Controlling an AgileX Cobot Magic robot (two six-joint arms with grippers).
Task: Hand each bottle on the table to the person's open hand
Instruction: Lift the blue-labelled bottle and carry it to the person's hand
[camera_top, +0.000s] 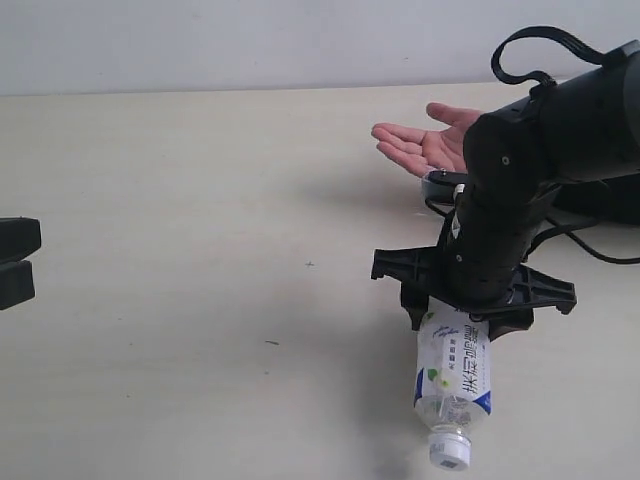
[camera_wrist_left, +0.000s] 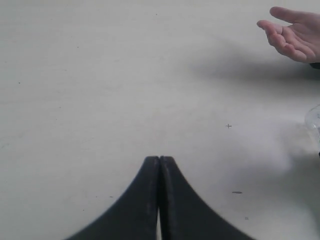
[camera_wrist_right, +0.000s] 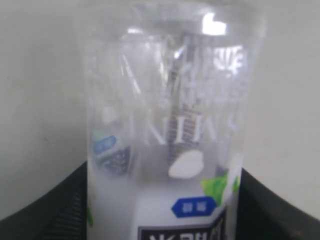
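One clear bottle (camera_top: 452, 385) with a white cap and a white, green and blue label sticks out of my right gripper (camera_top: 462, 312), cap end toward the front edge of the table (camera_top: 200, 200). In the right wrist view the bottle (camera_wrist_right: 167, 125) fills the space between the black fingers (camera_wrist_right: 55, 207), which are shut on its body. The person's open hand (camera_top: 425, 145) waits palm up behind the right arm, apart from the bottle. My left gripper (camera_top: 15, 262) sits at the far left, its jaws pressed together and empty (camera_wrist_left: 160, 160). No other bottles are in view.
The hand (camera_wrist_left: 295, 37) also shows at the edge of the left wrist view, with a clear sliver of the bottle (camera_wrist_left: 315, 125) below it. A black cable (camera_top: 575, 240) trails behind the right arm. The wall runs along the table's back edge.
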